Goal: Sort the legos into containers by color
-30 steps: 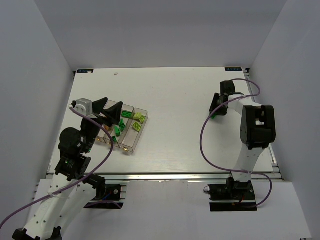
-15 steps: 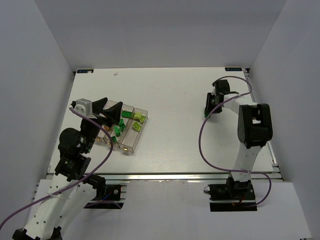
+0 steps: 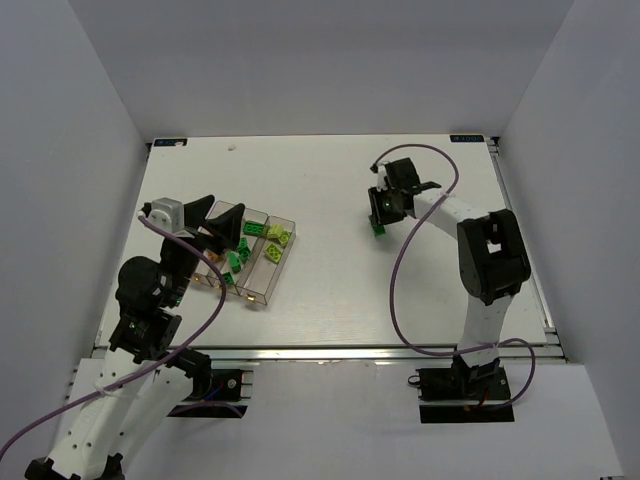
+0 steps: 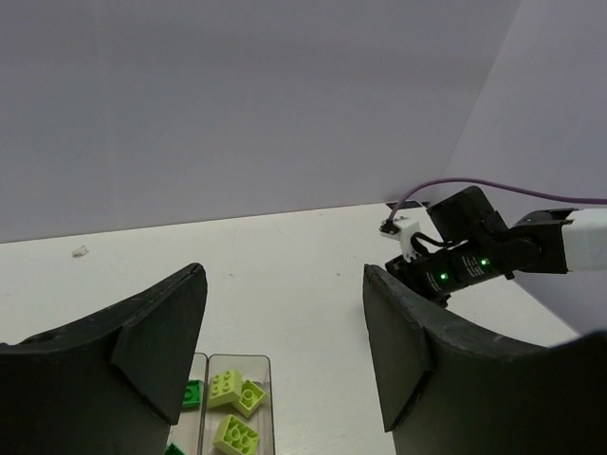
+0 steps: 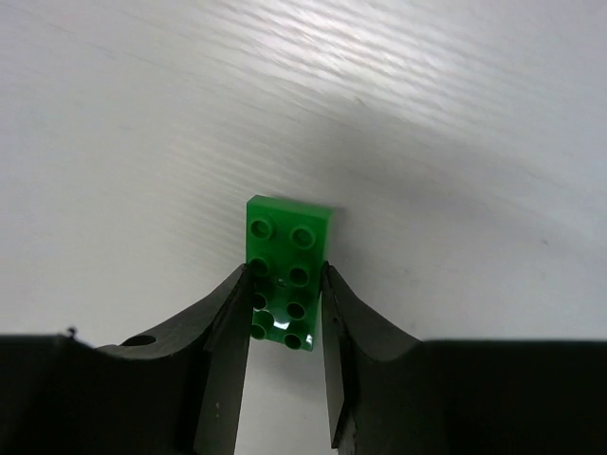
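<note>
Right gripper [image 5: 285,284] first: the jaws are nearly closed, pinched on a green brick [image 5: 289,227], one finger on each long side. The grip sits on the brick's near half, so the far end pokes out past the fingertips. It looks a firm, square hold.

The brick is a bright green two-by-four, studs up and glossy, far smaller than the fingers [image 5: 223,322] around it. Whether it is clear of the table [image 3: 340,280] or resting on it, the wrist view won't say.

Pull back to the overhead view and the right gripper [image 3: 380,213] is out at the far right-centre of the table with the brick [image 3: 378,227] at its tip, well apart from the containers [image 3: 284,262] over on the left.

By my read this is the carry step: piece grabbed, delivery to come. The next move calls for a long trip leftward across bare table, then a release over the bin with the green legos [image 3: 236,260], just left of the one holding lime legos [image 3: 277,236].

Here's the snag: the left gripper [image 3: 215,222] is held high and level near that row, jaws spread wide and empty. Its wrist view shows green legos [image 4: 191,393] and lime legos [image 4: 237,391] ahead of and below the left gripper, so the drop may be crowded.
</note>
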Robot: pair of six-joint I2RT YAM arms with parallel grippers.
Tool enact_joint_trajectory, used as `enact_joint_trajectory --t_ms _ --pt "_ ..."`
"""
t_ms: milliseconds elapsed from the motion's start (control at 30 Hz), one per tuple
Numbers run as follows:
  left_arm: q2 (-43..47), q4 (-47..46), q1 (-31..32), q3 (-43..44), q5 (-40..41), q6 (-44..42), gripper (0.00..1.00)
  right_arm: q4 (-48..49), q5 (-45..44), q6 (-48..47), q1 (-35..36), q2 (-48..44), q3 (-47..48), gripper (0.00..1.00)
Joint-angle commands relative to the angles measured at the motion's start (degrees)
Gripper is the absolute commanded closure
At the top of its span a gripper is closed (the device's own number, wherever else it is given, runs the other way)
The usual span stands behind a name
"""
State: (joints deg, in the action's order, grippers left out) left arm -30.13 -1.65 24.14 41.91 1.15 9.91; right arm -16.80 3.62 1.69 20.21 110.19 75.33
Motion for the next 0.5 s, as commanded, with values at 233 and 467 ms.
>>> enact_joint_trajectory --t_ms 233,467 --pt "1.13 0.24 0.29 0.45 1.31 -1.04 0.24 -1.04 5.08 0.94 11.69 0.81 16.93 0.96" --pt "1.39 0.16 0.29 0.37 0.96 -1.12 0.24 -3.24 9.12 2.43 17.57 4.76 27.58 0.96"
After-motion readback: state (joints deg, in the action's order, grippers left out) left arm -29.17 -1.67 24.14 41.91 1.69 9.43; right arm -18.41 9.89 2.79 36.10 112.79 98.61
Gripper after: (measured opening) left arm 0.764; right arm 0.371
